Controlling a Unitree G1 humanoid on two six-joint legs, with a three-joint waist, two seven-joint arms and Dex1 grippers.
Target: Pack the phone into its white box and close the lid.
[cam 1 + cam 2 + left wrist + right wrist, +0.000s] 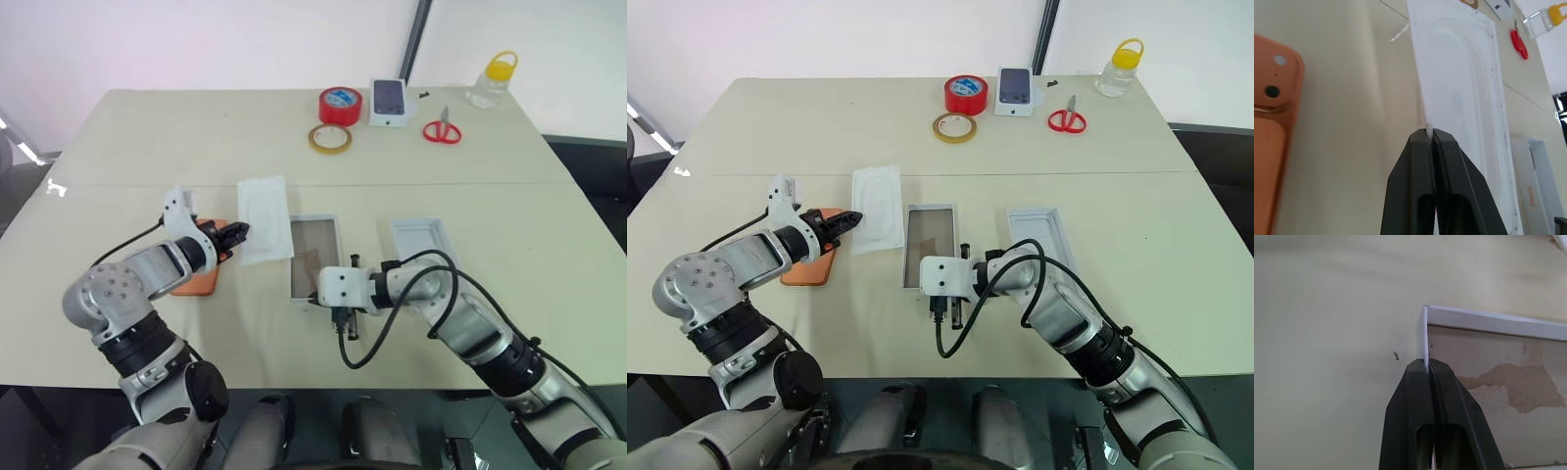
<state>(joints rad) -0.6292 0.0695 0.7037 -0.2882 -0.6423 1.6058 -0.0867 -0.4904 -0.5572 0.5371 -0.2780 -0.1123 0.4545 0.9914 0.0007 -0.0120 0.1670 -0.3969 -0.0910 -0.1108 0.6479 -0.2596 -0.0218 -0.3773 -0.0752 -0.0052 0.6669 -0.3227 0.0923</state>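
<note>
The orange phone (pixel 199 281) lies back up on the table at the left, partly under my left arm. My left gripper (pixel 1430 133) is shut on the edge of a flat white insert (pixel 265 217) beside the phone. The white box (pixel 313 245), open with its brownish floor showing, lies at the table's middle. My right gripper (pixel 1427 363) is shut on the box's thin white wall close to a near corner. The white lid (pixel 423 238) lies hollow side up to the right of the box.
At the table's far side stand a red tape roll (pixel 340 105), a yellowish tape ring (pixel 330 139), a small white box picturing a dark phone (pixel 389 101), red scissors (pixel 442 129) and a clear bottle with a yellow cap (pixel 493 80).
</note>
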